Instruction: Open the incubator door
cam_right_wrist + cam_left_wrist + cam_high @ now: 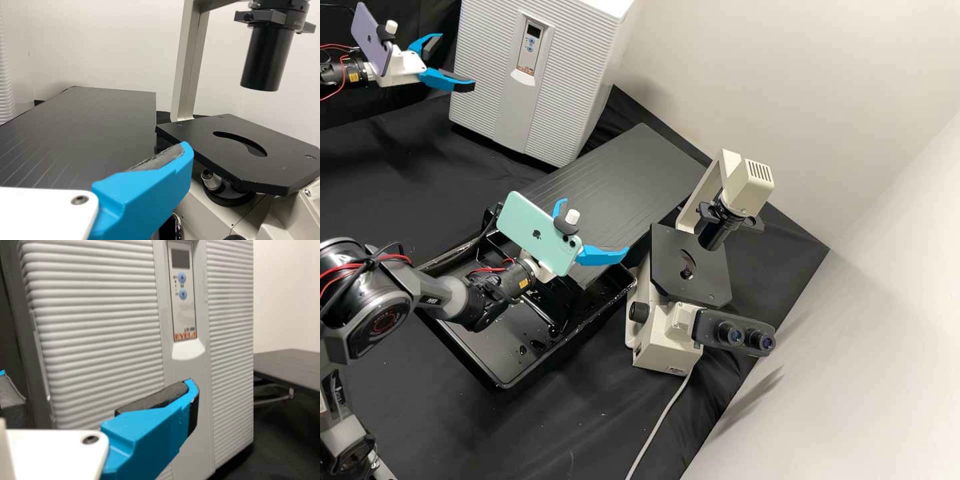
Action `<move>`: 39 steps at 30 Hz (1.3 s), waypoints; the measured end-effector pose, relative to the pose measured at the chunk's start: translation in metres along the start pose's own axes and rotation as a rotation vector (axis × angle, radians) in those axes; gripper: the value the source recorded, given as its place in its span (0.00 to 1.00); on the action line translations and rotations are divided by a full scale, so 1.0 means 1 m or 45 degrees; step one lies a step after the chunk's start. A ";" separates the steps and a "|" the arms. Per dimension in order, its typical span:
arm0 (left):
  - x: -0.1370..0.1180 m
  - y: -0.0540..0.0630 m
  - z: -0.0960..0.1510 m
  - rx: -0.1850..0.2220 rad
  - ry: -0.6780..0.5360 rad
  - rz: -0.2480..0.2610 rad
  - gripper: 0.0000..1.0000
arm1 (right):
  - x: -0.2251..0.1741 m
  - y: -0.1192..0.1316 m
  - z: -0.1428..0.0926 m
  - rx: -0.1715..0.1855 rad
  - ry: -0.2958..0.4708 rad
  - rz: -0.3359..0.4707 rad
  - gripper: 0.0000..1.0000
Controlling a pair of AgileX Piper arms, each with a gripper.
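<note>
Nearest the high view's camera, a dark grey, jointed arm point(383, 313) is seen carrying the white right gripper point(595, 225), whose two bright blue fingers are spread beside the cream-and-black microscope point(690, 267), with nothing pinched between them. Farther back, the white left gripper point(458, 60) is likewise held with its blue fingers apart, just in front of the large, pale grey, box-shaped incubator point(593, 73), which is stood on the black cloth beyond the flat black board point(640, 167). Its horizontally ribbed, hard-looking front door point(487, 67) appears to be shut, and no fingertip can be confirmed as touching it. The cabinet is judged heavy and likely to stay put, while the door should be stiff and rigid, swung on its hinges rather than lifted, perhaps with some resistance from a seal. The smooth, shallow ribs would probably be slipped over if pinched; a better hold may be offered by the long upright edge point(42, 360) farthest from the microscope, though the hinge side cannot be told. Pressure on the small control panel point(183, 290), with its blue buttons, is best avoided, as a setting might be changed.
</note>
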 end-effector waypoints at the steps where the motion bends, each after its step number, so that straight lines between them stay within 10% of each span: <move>1: 0.002 0.000 -0.001 0.003 -0.006 0.002 1.00 | 0.000 0.000 0.000 0.000 0.000 0.000 1.00; 21: 0.033 -0.022 -0.014 -0.074 -0.069 -0.037 1.00 | 0.000 0.000 0.000 0.000 0.000 0.000 1.00; 39: 0.038 -0.018 -0.034 -0.079 -0.007 -0.039 1.00 | 0.000 0.000 0.000 0.000 0.000 0.000 1.00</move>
